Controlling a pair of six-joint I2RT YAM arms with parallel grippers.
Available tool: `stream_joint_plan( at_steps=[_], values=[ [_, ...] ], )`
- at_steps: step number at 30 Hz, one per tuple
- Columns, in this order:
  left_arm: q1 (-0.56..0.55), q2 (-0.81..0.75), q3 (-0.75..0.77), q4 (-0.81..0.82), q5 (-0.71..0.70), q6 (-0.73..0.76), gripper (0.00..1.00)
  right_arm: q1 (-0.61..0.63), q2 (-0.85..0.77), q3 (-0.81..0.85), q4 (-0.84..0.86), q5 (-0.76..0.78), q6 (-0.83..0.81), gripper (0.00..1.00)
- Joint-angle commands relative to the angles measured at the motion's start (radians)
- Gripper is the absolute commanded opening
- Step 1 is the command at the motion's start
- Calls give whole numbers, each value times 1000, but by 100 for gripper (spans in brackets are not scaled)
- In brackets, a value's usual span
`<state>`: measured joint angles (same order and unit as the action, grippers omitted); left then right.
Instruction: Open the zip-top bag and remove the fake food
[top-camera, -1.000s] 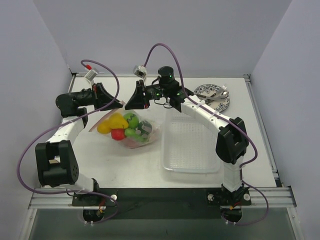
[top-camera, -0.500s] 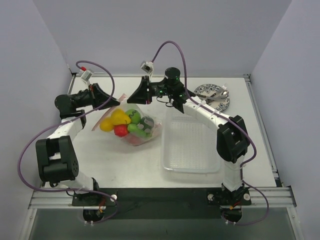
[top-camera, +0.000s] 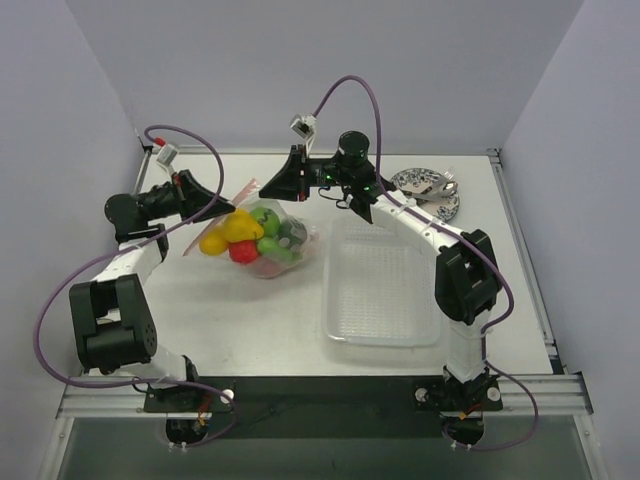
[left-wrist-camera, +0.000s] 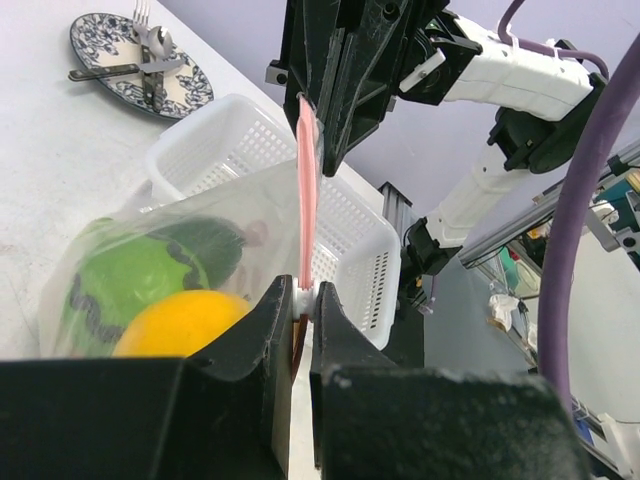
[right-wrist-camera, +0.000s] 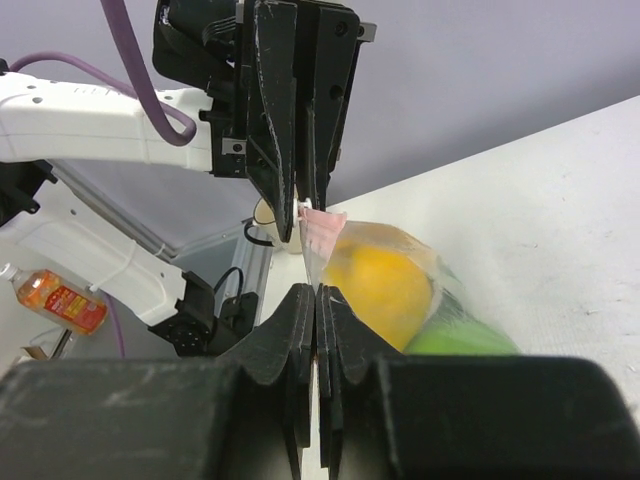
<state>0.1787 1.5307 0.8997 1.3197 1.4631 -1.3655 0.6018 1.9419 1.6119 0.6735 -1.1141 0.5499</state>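
Note:
The zip-top bag (top-camera: 290, 250) hangs lifted at the back left of the table, its pink zip strip (top-camera: 243, 189) stretched between my two grippers. Inside it is the fake food: a yellow piece (top-camera: 235, 228), a red piece (top-camera: 242, 251) and green pieces (top-camera: 268, 220). My left gripper (top-camera: 222, 197) is shut on the strip's white slider end (left-wrist-camera: 305, 298). My right gripper (top-camera: 265, 187) is shut on the strip's other end. The left wrist view shows the bag (left-wrist-camera: 230, 215) with yellow (left-wrist-camera: 180, 320) and green (left-wrist-camera: 130, 285) food.
A rigid white mesh tray (top-camera: 385, 290) lies right of the bag and also shows in the left wrist view (left-wrist-camera: 350, 230). A blue-patterned plate with cutlery (top-camera: 428, 190) sits at the back right. Purple cables loop over both arms.
The right gripper has risen, the left one has sunk a little, and both have moved, pulling slightly apart, the left one leftward and the right one back and rightward. The bag's mouth has moved with them and the food has shifted back.

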Motion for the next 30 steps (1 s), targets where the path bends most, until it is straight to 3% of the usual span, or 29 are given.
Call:
stream_joint_plan(
  at_steps=[1, 8, 11, 23, 27, 30],
  values=[
    [141, -43, -25, 343, 221, 31, 3, -120, -90, 48, 117, 69, -42, 0],
    [428, -69, -130, 342, 221, 115, 2, -200, -66, 31, 192, 191, -5, 0],
    [499, -87, -156, 340, 221, 134, 1, -204, -47, 29, 207, 214, 1, 0],
    [584, -115, -176, 343, 221, 158, 0, -189, 18, 32, 195, 312, -36, 0],
    [582, -147, -231, 345, 221, 192, 0, -162, 57, 71, 138, 324, -79, 0],
    [523, -159, -234, 351, 221, 241, 0, -140, 98, 123, 124, 350, -104, 0]
  ],
)
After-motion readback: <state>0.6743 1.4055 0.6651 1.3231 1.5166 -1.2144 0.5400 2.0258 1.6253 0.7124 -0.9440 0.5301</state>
